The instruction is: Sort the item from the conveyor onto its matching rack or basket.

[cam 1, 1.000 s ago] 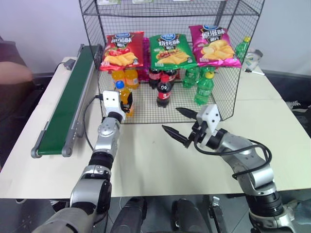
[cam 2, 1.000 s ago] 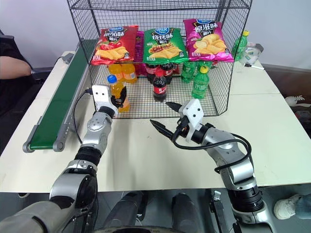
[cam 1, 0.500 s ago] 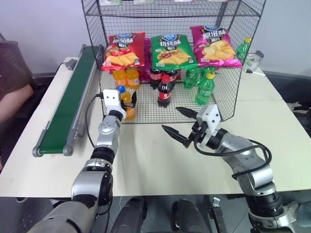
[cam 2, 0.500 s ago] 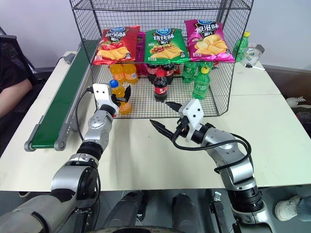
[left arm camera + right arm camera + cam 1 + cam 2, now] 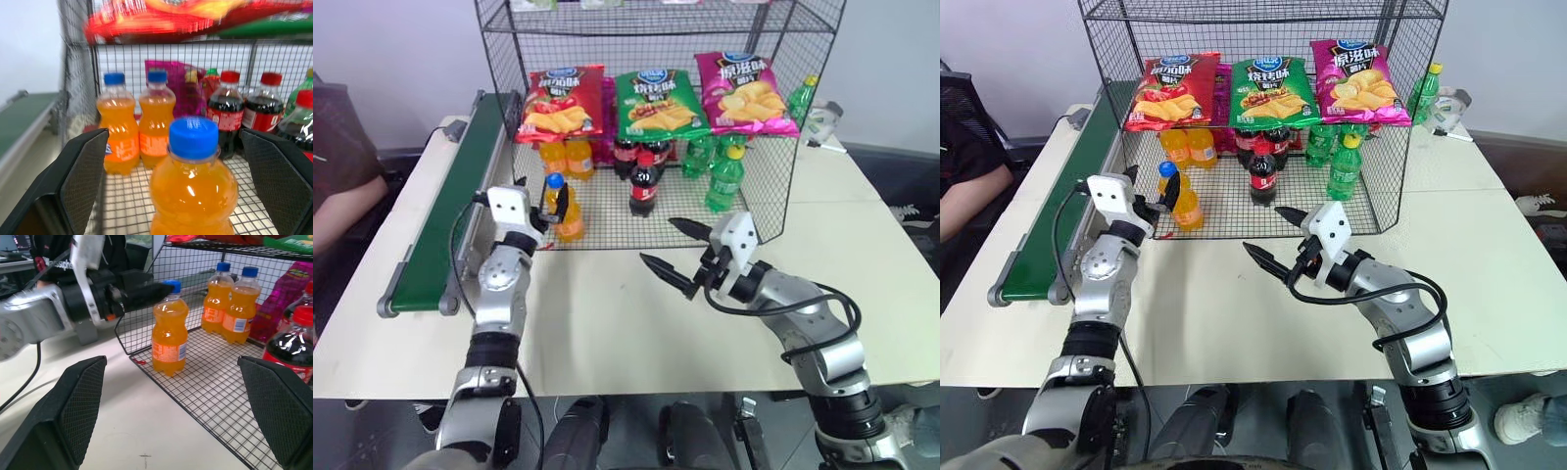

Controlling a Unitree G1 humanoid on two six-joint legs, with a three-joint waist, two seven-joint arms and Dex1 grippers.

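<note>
The item, an orange soda bottle (image 5: 570, 217) with a blue cap, stands upright on the grid floor at the front left corner of the black wire rack (image 5: 769, 186). My left gripper (image 5: 546, 201) is open just in front of it, and its fingers (image 5: 85, 169) stand wide on either side of the bottle (image 5: 193, 191) without touching it. My right gripper (image 5: 658, 242) hovers open over the table in front of the rack, with nothing between its fingers. The green conveyor (image 5: 450, 211) runs along the table's left side with nothing on it.
Two more orange bottles (image 5: 566, 155) stand at the back of the rack, beside cola bottles (image 5: 643, 186) and green bottles (image 5: 724, 181). Chip bags (image 5: 656, 103) lie on the shelf above them. A person's arm (image 5: 337, 211) rests at the left edge.
My left gripper has opened, let go of the orange bottle and drawn back and to the left. The bottle stays standing on the rack floor. The right arm has not moved.
</note>
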